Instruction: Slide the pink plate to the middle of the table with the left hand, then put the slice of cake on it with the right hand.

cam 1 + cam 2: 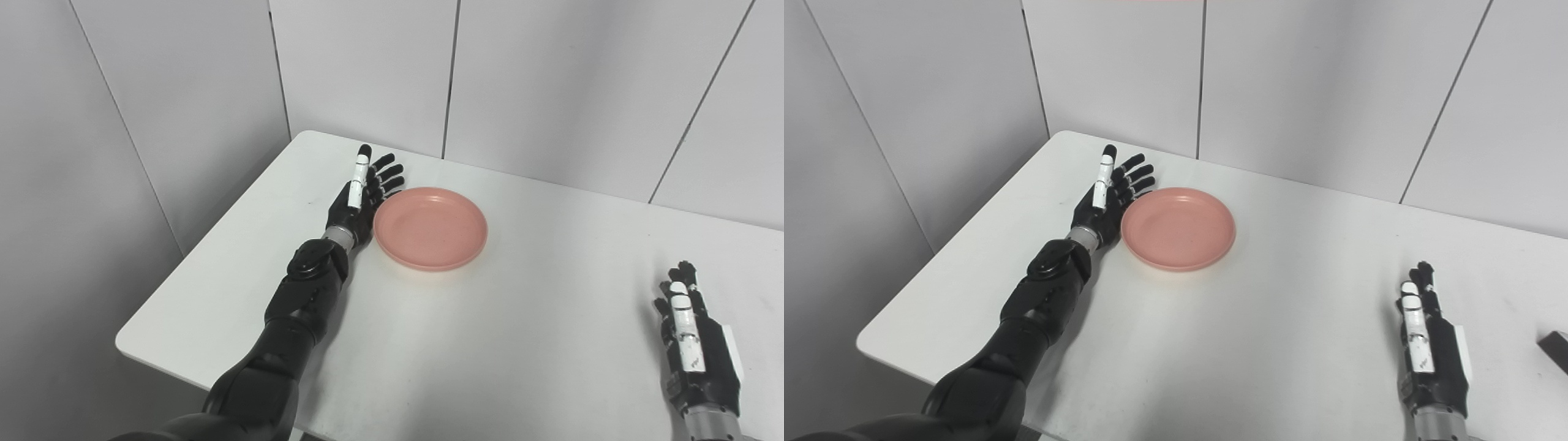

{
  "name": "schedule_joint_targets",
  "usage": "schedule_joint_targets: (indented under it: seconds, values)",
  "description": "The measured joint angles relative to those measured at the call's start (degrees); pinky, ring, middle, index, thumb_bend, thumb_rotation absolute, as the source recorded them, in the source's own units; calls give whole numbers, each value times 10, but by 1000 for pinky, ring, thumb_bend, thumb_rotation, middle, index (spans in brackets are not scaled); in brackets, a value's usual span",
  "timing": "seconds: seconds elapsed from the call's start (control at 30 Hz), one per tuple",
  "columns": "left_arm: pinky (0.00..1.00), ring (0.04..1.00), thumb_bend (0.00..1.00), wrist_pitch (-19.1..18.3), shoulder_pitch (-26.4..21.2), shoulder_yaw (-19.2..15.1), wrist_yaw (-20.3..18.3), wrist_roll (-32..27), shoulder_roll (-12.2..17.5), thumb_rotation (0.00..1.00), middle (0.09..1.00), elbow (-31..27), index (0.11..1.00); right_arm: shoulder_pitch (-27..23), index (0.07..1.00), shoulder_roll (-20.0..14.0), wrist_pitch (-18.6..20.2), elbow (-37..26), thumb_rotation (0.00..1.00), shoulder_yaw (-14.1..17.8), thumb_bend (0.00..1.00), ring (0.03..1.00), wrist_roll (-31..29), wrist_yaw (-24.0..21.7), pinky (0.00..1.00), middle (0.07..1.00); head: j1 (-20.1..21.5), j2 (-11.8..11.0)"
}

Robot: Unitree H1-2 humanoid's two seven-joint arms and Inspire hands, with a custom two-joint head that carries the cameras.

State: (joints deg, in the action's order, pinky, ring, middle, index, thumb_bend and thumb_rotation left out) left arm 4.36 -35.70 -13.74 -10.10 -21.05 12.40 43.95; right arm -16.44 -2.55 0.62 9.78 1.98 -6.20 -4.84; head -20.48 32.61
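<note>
A round pink plate (430, 228) lies empty on the white table (490, 343), left of the middle. My left hand (361, 196) stands on edge against the plate's left rim, open with fingers stretched out, palm toward the plate. My right hand (695, 343) rests open and empty on the table near the front right. A dark object (1557, 349), cut off by the right edge of the right eye view, lies to the right of that hand; I cannot tell what it is. No slice of cake is clearly in view.
Grey wall panels (367, 67) stand close behind and to the left of the table. The table's left edge (202, 245) runs diagonally beside my left forearm.
</note>
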Motion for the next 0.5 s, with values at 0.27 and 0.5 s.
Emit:
schedule_joint_targets:
  seconds: [0.27,0.5]
  values:
    - [900,909,769,0,11,19,1,25,-5,1000,895,-22,884,0,1000,1,0,0,849,0,478,1000,-1,1,1000,1000,4,2]
    - [896,918,786,0,20,38,1,50,-16,1000,906,-41,902,0,1000,5,0,2,824,0,506,1000,-3,1,1000,1000,15,4]
